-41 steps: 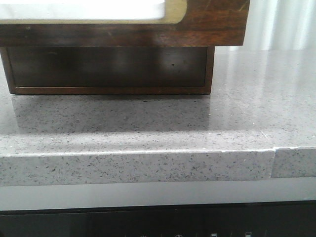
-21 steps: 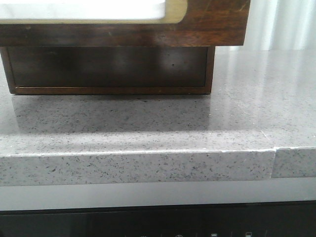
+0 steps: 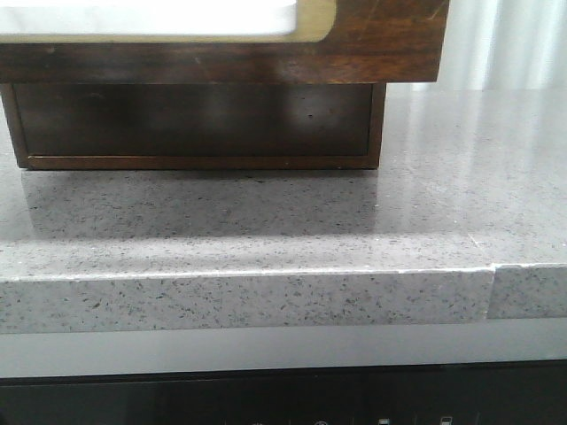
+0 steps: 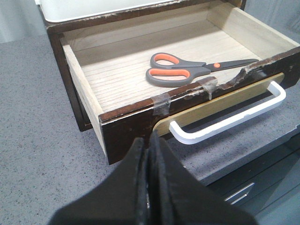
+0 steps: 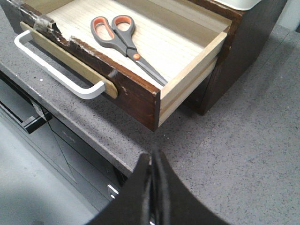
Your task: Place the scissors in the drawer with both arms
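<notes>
Change: across the front view nothing differs from a second ago; the drawer front and the speckled grey stone desk (image 3: pixel 266 230) look the same throughout.
Meaning: judging by how things lie, the placing is done and only the closing of the drawer seems left.
Drawer: the wide dark brown scratched wooden drawer (image 4: pixel 126 126) with a white bar handle stands pulled open.
Contents: the small grey-handled scissors with orange-lined loops (image 4: pixel 187 71) lie flat on its pale wood floor, alone.
Left hand: the black left hand (image 4: pixel 151 178) is clenched shut, empty, just before the drawer front.
Right hand: the black right hand (image 5: pixel 152 187) is clenched shut, empty, apart from the drawer corner.
</notes>
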Tool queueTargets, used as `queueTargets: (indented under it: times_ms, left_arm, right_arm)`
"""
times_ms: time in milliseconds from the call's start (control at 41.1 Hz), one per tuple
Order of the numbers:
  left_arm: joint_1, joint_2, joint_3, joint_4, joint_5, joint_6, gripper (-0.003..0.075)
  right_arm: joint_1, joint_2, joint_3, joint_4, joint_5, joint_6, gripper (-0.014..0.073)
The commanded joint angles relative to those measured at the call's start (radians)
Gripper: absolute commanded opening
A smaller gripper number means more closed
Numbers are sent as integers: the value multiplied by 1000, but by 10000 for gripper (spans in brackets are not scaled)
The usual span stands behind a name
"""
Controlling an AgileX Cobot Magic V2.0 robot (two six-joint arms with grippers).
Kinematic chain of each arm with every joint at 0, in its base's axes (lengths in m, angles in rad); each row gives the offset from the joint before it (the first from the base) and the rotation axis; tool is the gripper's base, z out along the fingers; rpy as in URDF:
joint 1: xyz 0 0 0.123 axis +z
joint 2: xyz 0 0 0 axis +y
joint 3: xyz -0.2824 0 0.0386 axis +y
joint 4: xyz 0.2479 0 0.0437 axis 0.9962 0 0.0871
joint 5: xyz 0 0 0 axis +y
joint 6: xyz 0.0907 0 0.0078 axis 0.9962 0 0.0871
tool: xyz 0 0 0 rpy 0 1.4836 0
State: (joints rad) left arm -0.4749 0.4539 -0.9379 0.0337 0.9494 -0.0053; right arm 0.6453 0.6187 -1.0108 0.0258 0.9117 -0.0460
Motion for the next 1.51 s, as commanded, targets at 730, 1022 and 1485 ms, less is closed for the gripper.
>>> queueTargets:
  times_ms: [730,1022,1485]
  left_arm:
    - [444,-346,632,-34,-661,-8,-20]
    - [477,-476,948,-121,-949,-8,-20]
    - [477,-476,967,-44,-1003,-8,-20]
  right_arm:
    - [-7,2,-22,-9,-72,-3,-117]
    - [-7,2,-22,-9,-72,-3,-117]
    - [-7,2,-22,-9,-72,-3,-117]
